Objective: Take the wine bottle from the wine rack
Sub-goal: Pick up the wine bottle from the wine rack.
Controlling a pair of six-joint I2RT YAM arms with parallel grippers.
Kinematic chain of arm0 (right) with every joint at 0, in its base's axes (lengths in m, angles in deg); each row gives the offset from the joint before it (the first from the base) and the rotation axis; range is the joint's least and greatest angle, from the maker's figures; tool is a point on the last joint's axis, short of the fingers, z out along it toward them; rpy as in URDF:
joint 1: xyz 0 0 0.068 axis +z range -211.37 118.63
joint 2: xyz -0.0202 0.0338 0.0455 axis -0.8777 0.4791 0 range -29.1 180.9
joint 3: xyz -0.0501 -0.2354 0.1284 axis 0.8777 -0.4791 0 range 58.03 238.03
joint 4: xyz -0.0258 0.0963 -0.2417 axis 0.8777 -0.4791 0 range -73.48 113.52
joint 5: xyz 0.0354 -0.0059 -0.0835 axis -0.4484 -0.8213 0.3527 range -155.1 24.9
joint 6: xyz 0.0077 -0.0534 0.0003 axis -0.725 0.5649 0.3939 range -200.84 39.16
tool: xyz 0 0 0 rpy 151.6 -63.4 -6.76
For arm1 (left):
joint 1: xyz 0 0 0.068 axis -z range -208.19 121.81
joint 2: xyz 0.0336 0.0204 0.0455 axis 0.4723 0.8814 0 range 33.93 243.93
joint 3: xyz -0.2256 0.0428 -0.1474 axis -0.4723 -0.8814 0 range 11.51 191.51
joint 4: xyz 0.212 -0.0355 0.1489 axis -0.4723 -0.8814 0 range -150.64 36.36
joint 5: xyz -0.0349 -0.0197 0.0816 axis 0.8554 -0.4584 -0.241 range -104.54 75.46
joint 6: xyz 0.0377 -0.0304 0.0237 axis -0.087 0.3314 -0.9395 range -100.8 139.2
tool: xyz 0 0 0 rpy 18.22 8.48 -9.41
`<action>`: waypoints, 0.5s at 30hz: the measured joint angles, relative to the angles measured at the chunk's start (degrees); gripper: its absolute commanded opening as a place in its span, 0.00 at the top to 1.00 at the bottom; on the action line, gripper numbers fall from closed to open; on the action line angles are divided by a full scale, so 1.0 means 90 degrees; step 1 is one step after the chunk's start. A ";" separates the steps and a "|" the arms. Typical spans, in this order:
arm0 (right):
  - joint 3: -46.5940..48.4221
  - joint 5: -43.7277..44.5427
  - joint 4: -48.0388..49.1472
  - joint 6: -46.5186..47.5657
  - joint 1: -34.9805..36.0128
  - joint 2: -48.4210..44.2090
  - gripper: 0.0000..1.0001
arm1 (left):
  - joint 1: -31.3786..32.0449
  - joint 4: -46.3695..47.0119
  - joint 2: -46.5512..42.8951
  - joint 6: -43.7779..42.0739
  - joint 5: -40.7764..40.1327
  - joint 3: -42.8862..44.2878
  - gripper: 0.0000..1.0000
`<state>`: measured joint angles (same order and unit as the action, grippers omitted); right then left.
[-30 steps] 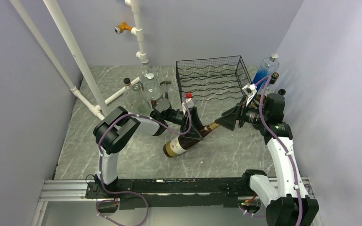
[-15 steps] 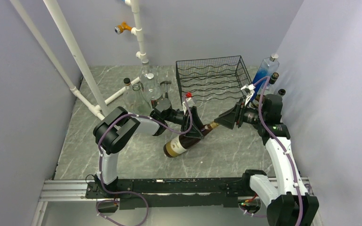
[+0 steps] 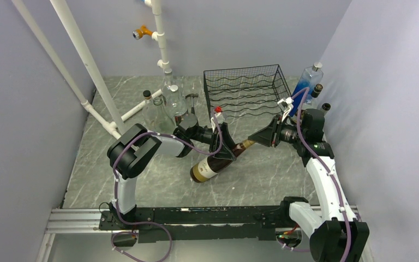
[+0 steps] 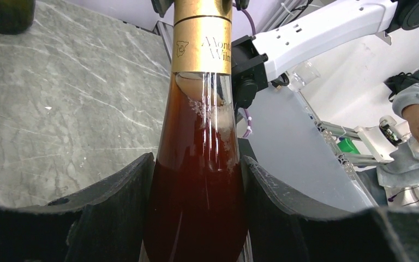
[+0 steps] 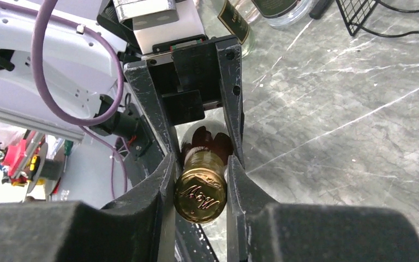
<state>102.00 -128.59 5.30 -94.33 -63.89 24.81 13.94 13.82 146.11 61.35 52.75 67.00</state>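
A clear-glass wine bottle with reddish-brown liquid, a gold foil neck and a cream label sits slanted above the grey marbled desk. It is in front of the black wire wine rack and apart from it. Its base points toward the near left and its neck toward the right arm. Whether the base touches the desk cannot be told.

The left gripper has its jaws clenched around the bottle's shoulder, one black finger pressed to each side of the glass. The right gripper has its jaws clamped on the gold foil top, with its fingers tight against the cap.

The rack stands at the rear of the desk, with a blue-tinted bottle just beside its right end.
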 measured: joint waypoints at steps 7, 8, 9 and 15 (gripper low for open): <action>0.0019 0.0032 0.0019 0.0109 0.0032 0.0039 1.00 | -0.0012 -0.0017 -0.0034 0.0007 -0.0068 -0.0056 0.73; 0.0041 0.0051 -0.0017 0.0134 0.0039 0.0046 1.00 | -0.0015 -0.0051 -0.0044 -0.0007 -0.0075 -0.0058 0.64; 0.0073 0.0066 -0.0066 0.0168 0.0044 0.0058 1.00 | -0.0017 -0.0109 -0.0066 -0.0041 -0.0100 -0.0061 0.55; 0.0333 0.0163 -0.0367 0.0362 0.0141 0.0189 1.00 | -0.0002 -0.0658 -0.0551 -0.0510 -0.0736 -0.0398 0.16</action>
<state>104.99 -127.12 2.00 -91.08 -62.63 26.51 13.92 7.90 141.15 56.76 46.13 63.41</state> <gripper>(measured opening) 0.337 0.721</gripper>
